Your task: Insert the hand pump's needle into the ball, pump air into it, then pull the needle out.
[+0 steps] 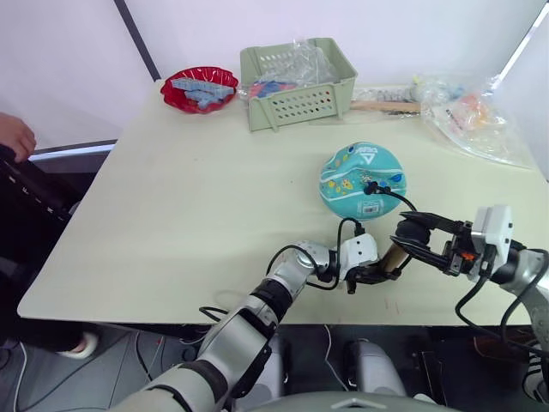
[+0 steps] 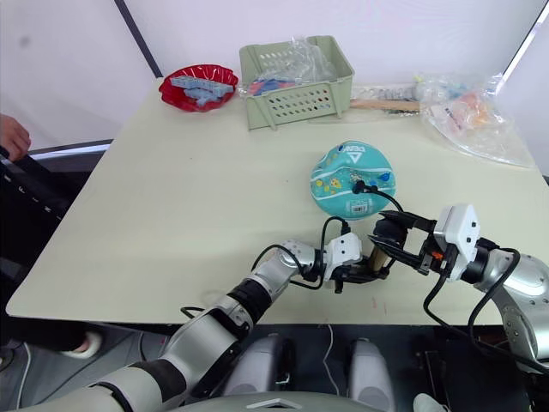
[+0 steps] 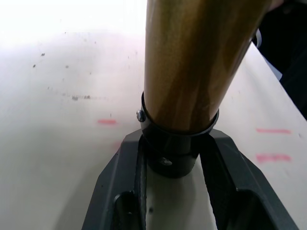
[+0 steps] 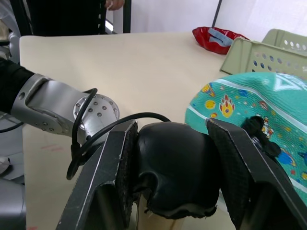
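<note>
Pump [image 1: 394, 256] is lying low over the table [image 1: 189, 215] near its front edge, long axis running roughly from the left gripper [image 1: 375, 275] up and toward the right gripper [image 1: 413, 236], tilted so the black top cap is pointing up and to the right. Left gripper is clamping the pump's lower black collar: in the left wrist view the collar [image 3: 175, 148] is sitting squarely between the two fingers [image 3: 120, 191], touching both, with the bronze barrel rising out past the fingertips. Right gripper is closing on the black top cap: in the right wrist view the cap [image 4: 172, 170] is wedged between both pads [image 4: 125, 172], touching each, bronze barrel showing just beneath it. Hose [image 1: 397, 197] is leaving the pump near its lower end and arcing over to the ball, which is resting on the table just beyond the right gripper's jaws. Needle fitting [image 1: 374, 187] is sitting against the ball's top surface; the pin itself is too small to make out. Basket [image 1: 296, 81], red dish [image 1: 199, 88] and plastic bags [image 1: 472, 112] are sitting along the far edge, well apart from both jaws. A person's hand [image 1: 13, 136] is showing at the left margin.
</note>
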`<state>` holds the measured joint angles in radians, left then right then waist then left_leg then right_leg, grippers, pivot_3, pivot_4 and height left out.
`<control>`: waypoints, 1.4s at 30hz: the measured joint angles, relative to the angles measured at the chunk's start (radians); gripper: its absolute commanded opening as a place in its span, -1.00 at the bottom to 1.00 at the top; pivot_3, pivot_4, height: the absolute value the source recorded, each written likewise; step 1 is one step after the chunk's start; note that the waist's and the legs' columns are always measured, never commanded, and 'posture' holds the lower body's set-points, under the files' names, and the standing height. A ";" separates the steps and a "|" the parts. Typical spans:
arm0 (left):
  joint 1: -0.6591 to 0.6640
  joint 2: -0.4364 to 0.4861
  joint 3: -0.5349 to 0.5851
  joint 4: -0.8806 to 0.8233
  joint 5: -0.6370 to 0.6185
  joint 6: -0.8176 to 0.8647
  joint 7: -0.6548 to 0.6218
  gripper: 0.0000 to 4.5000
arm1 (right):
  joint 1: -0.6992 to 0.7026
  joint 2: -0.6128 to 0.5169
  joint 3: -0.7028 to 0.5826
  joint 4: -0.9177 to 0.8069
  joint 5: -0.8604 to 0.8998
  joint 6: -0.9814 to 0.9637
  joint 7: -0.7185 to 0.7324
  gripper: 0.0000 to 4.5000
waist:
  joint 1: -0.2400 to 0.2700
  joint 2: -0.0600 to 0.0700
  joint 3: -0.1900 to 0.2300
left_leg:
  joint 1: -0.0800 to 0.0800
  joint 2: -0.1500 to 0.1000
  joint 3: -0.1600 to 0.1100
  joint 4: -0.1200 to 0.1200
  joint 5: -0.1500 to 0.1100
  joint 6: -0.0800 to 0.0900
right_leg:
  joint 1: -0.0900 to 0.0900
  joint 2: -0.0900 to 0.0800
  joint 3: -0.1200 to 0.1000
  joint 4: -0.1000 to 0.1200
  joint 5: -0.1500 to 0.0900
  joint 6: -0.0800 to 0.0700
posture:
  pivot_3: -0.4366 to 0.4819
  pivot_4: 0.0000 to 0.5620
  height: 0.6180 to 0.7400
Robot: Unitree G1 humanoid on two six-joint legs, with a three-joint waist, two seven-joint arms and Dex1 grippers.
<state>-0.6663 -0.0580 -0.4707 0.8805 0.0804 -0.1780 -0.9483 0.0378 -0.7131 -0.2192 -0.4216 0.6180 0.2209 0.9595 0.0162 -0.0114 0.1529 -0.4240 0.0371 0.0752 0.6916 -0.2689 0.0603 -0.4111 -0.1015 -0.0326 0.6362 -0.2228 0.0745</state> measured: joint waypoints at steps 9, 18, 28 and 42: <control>-0.009 0.001 0.011 0.014 0.008 -0.004 -0.014 -0.51 | -0.072 -0.091 -0.160 -0.054 0.228 0.164 -0.028 -0.21 | 0.001 0.000 0.000 | -0.003 0.000 -0.002 0.000 0.000 0.000 | -0.001 0.000 -0.002 0.000 0.000 0.000 | -0.05 -0.47 0.96; -0.013 0.006 0.012 0.019 0.016 -0.004 -0.030 -0.51 | -0.176 -0.180 -0.306 -0.027 0.395 0.277 -0.040 -0.21 | 0.000 0.000 0.000 | -0.004 0.000 -0.004 0.000 0.000 0.000 | -0.001 0.000 -0.004 -0.001 0.000 0.000 | -0.05 -0.47 0.96; 0.003 -0.010 0.021 -0.020 0.007 -0.013 -0.050 -0.51 | -0.292 -0.281 -0.347 0.056 0.528 0.446 -0.096 -0.21 | -0.001 0.000 0.000 | -0.005 0.000 -0.004 0.000 0.000 0.000 | -0.002 -0.001 -0.004 0.000 0.000 0.000 | -0.05 -0.47 0.96; 0.021 0.000 0.025 0.015 0.020 -0.017 -0.058 -0.51 | -0.222 -0.222 -0.364 0.015 0.464 0.442 -0.074 -0.21 | 0.000 0.001 -0.001 | -0.005 0.000 -0.004 0.000 0.000 0.000 | -0.002 -0.001 -0.005 0.000 0.000 0.000 | -0.05 -0.47 0.96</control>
<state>-0.6454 -0.0577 -0.4461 0.8959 0.1004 -0.1946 -1.0066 -0.1843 -0.9353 -0.5832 -0.4065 1.0819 0.6630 0.8851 0.0162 -0.0105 0.1522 -0.4291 0.0369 0.0712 0.6919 -0.2689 0.0604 -0.4133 -0.1026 -0.0377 0.6361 -0.2225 0.0749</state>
